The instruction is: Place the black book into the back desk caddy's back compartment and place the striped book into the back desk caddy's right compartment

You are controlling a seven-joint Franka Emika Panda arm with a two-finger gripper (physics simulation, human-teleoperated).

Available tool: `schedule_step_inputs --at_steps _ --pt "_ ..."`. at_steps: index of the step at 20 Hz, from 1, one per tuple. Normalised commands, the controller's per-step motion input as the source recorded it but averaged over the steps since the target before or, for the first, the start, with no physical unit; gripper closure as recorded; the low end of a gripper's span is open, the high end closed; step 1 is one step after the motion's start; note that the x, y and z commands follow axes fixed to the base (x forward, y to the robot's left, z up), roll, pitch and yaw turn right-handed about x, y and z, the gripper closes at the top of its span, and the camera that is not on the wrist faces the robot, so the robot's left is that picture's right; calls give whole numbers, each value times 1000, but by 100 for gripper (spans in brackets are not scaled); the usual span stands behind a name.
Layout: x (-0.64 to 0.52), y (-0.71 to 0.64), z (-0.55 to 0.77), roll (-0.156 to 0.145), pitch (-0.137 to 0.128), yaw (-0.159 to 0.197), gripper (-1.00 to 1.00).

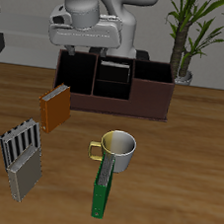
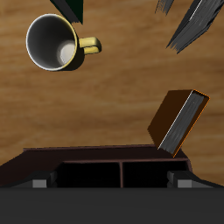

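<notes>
The back desk caddy (image 1: 149, 107), a wide, dark brown box, stands at the far side of the table (image 1: 179, 187). The robot's gripper (image 2: 109, 185) hangs directly over it. In the wrist view its two fingers sit well apart with nothing between them, so the gripper is spread and empty.

A thin dark slab with a pale top edge stands upright in the small far cell of the caddy's middle section. I take it to be the black book (image 1: 114, 71), though it is hard to make out against the dark walls. If so, the first half of the job looks done.

The second half is not yet begun. The striped book (image 1: 18, 142) lies out on the table, toward its left side and well apart from the caddy. It touches or overlaps a speckled grey book (image 1: 23, 179). I can see no book in the right compartment (image 1: 153, 86). The arm would have to travel out across the table to fetch the striped book.

The table is warm brown wood grain. An orange-brown book (image 1: 55, 107) rests tilted between the grey pair and the caddy. A pale mug (image 1: 120, 152) with a yellow handle stands mid-table, with a green book (image 1: 100, 194) on edge just beside it. A potted plant (image 1: 189, 34) stands behind the caddy's far corner, against a plain pale wall.
</notes>
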Motion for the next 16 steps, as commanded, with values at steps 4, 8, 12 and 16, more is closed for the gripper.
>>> schedule_step_inputs --at_steps 4,8,12,16 --pt "8 86 56 5 -19 -15 -100" --pt "60 80 24 -38 -33 13 -100" --pt "62 28 24 -32 -21 0 -100" --pt "95 -28 3 -6 -1 6 -100"
